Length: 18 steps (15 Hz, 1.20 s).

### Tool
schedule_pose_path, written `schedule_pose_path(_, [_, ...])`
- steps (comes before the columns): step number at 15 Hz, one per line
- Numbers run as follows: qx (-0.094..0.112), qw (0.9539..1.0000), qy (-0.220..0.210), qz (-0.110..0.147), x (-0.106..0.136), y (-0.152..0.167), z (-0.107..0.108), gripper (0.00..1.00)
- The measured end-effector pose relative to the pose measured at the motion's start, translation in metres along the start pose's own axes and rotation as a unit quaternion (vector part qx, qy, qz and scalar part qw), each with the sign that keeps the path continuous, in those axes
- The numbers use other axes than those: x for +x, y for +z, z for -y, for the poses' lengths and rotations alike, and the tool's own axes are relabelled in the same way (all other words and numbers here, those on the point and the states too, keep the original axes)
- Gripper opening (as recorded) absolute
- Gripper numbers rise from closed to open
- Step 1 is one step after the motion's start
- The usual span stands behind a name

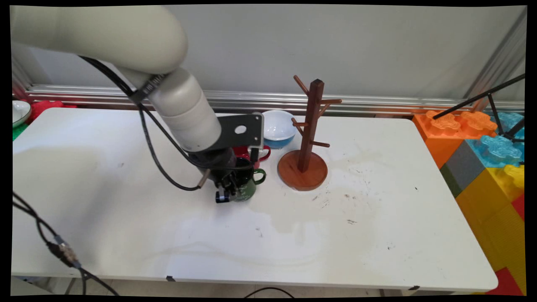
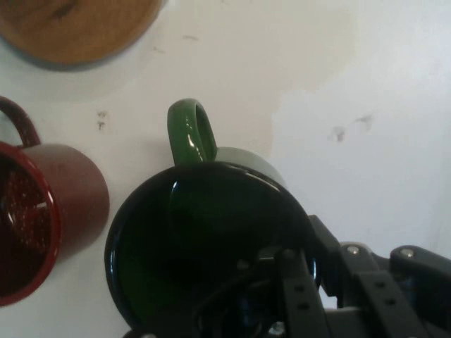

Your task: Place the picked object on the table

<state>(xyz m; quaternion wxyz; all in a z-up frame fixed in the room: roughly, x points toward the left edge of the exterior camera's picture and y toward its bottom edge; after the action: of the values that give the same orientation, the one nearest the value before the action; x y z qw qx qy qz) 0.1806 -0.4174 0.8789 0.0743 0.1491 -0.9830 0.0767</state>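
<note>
Main view: gripper (image 1: 228, 188) down at green mug (image 1: 247, 184), upright, near the middle of white table (image 1: 126, 201). Hand view: one finger (image 2: 296, 296) inside green mug (image 2: 204, 239), the other outside the wall, rim between them; clamped on the wall or merely straddling it, cannot tell. Green mug handle (image 2: 190, 134) on the side away from gripper. Red mug (image 2: 42, 218) just beside green mug, apart, upright. Wooden mug tree (image 1: 308, 138) near, pegs bare. White-and-blue bowl (image 1: 277, 128) behind red mug (image 1: 258, 153). Coloured blocks (image 1: 486, 155) off table's right edge.
</note>
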Motion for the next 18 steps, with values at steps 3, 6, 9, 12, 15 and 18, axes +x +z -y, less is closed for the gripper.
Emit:
schedule_pose_path(3, [-0.001,1.0,0.0,0.003,0.005,0.019,0.004,0.0])
schedule_pose_path(6, [-0.002,1.0,-0.002,0.005,0.008,0.033,0.007,0.0])
schedule_pose_path(9, [-0.004,1.0,-0.004,0.006,0.012,0.044,0.01,0.0])
schedule_pose_path(12, [-0.006,0.9999,-0.006,0.006,0.013,0.054,0.012,0.0])
schedule_pose_path(15, [-0.008,0.9999,-0.009,0.007,0.013,0.061,0.013,0.0])
schedule_pose_path(18, [-0.011,0.9999,-0.011,0.005,0.014,0.067,0.015,1.0])
